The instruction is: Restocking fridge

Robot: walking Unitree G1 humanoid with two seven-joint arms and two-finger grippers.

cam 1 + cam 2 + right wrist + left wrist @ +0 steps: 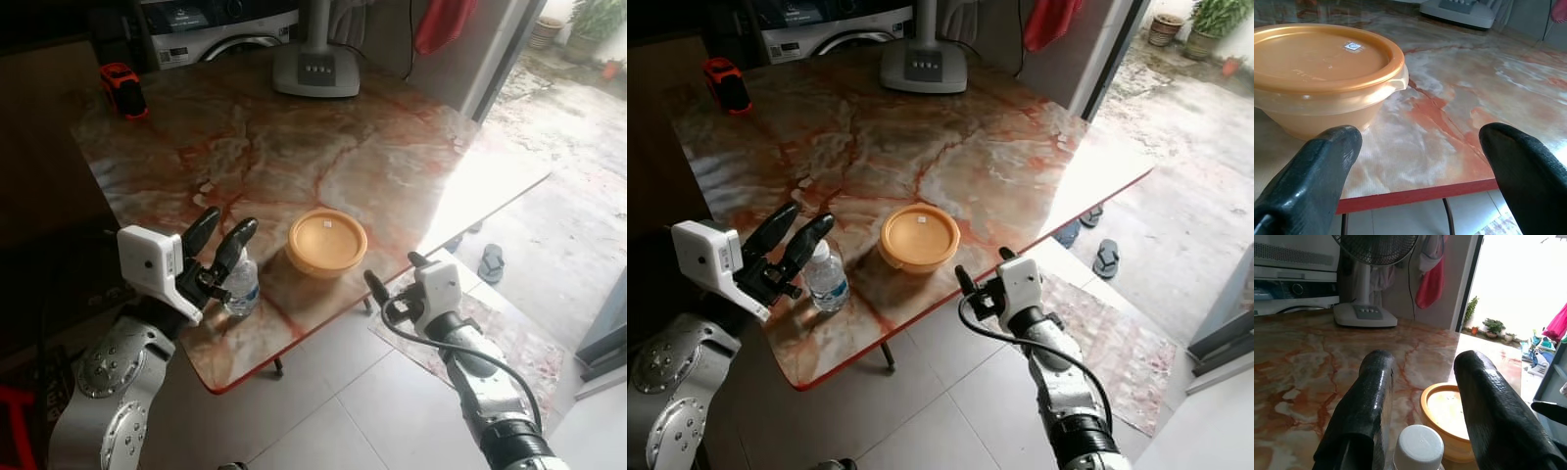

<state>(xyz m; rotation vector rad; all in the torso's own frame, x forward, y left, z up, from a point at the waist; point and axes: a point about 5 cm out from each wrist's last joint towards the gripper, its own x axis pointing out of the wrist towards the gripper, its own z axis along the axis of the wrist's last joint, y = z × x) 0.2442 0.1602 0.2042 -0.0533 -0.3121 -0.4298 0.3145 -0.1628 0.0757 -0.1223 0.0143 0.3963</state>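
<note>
A small clear water bottle point(242, 285) with a white cap point(1419, 446) stands near the front edge of the marble table point(294, 137). My left gripper point(224, 229) is open, its two black fingers reaching over the bottle's top with the cap low between them, not touching. To the bottle's right sits a round container with an orange lid point(326, 242). My right gripper point(394, 271) is open just off the table's front edge, level with the tabletop and pointing at the container point(1322, 58), apart from it.
A fan base point(315, 70) stands at the table's far edge, and a red and black object point(122, 88) at the far left corner. A washing machine point(216, 29) is behind. Sandals point(492, 262) lie on the floor by the open doorway at the right.
</note>
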